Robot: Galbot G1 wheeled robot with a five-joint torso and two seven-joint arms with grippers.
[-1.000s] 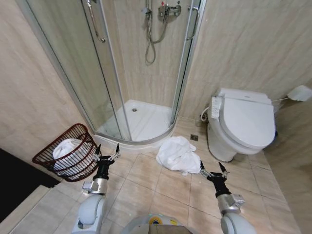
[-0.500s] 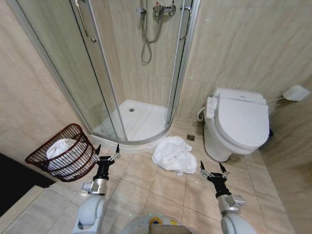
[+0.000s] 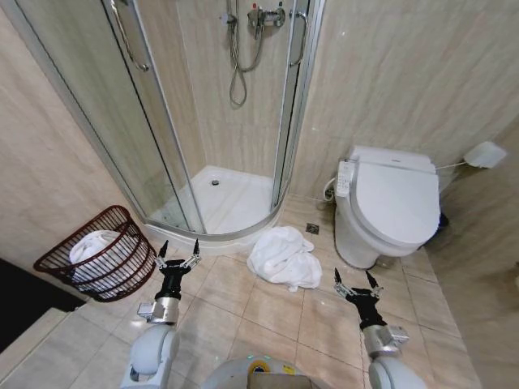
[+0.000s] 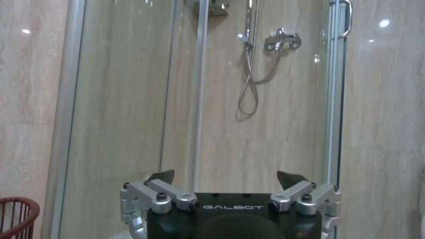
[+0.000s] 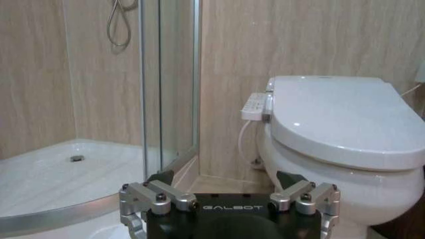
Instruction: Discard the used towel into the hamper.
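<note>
The used towel (image 3: 283,257) is a crumpled white heap on the tiled floor, between the shower tray and the toilet. The hamper (image 3: 123,269), a dark reddish-brown wire basket, leans on the floor at the left against the wall, with a white cloth (image 3: 92,245) inside it. My left gripper (image 3: 178,249) is held up, open and empty, just right of the hamper; in the left wrist view the left gripper (image 4: 226,177) faces the shower, with the hamper rim (image 4: 18,218) at the edge. My right gripper (image 3: 354,279) (image 5: 226,177) is open and empty, right of the towel and nearer to me.
A glass corner shower (image 3: 219,186) with a raised white tray stands straight ahead. A white toilet (image 3: 389,207) (image 5: 339,124) with its lid down sits at the right. Beige tiled floor (image 3: 259,312) lies open between me and the towel. A dark doorway strip lies at the far left.
The whole picture has shifted: hamper, towel and toilet sit further left and the view reaches slightly further, so the camera moved. Both grippers hold the same open pose.
</note>
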